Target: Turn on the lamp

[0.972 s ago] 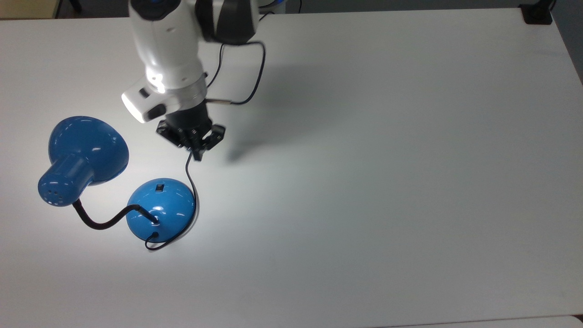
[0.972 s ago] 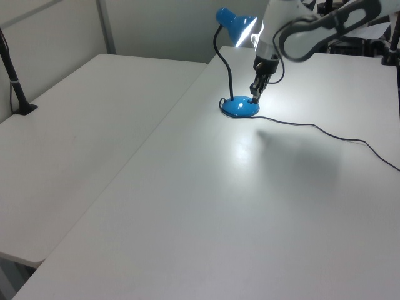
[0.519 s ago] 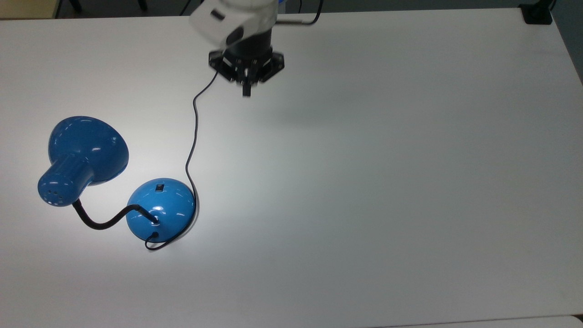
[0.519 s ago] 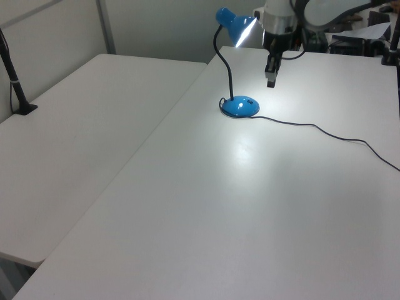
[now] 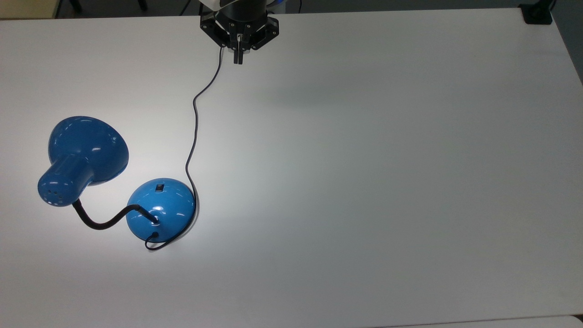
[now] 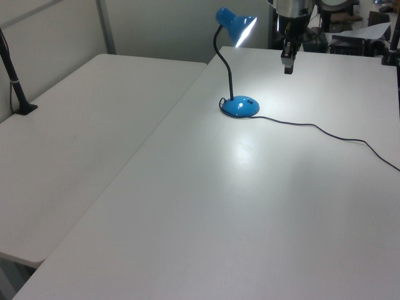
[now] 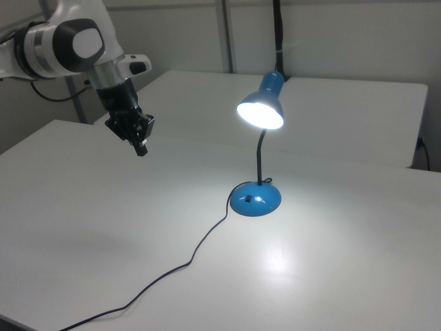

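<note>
The blue lamp stands on the white table with its domed base (image 5: 161, 208) (image 6: 239, 106) (image 7: 255, 199) at the top view's lower left. A small black switch (image 5: 159, 187) sits on the base. Its black gooseneck (image 5: 102, 221) carries the bell shade (image 5: 86, 150) (image 7: 262, 108), which glows and throws a bright patch on the table. The thin black cord (image 5: 195, 123) runs from the base across the table. My gripper (image 5: 237, 59) (image 6: 288, 69) (image 7: 141, 149) hangs in the air far from the lamp, at the top view's upper edge, fingers shut with nothing between them.
The white table (image 5: 364, 182) stretches wide to the top view's right of the lamp. A second white table (image 6: 69, 125) adjoins it on the left view's left. A black clamp (image 5: 537, 13) sits at the top view's upper right corner.
My gripper has pulled up and away from the lamp base, towards the top view's upper edge. The lamp stays lit and has not moved.
</note>
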You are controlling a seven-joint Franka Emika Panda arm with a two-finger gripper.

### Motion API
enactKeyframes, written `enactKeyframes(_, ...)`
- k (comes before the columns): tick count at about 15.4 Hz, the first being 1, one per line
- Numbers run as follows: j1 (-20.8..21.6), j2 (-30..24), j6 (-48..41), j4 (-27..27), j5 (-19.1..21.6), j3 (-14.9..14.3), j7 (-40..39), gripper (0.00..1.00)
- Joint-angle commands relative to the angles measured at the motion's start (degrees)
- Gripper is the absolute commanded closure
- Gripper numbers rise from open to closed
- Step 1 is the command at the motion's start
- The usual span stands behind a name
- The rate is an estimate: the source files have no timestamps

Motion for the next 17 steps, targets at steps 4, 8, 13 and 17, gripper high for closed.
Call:
enactKeyframes(4,5.51,-0.28,-1.33,2.31,3.77,-9.68,-0.42,0.74)
enactKeyframes(8,16.06,-0.37,-1.76,3.36,5.37,-21.82,-0.42,0.00)
enactKeyframes(13,23.99,-0.45,-4.13,4.07,5.81,-30.37,-0.33,0.00)
enactKeyframes(17,23.99,-0.45,-5.02,4.16,5.72,-30.37,-0.24,0.00)
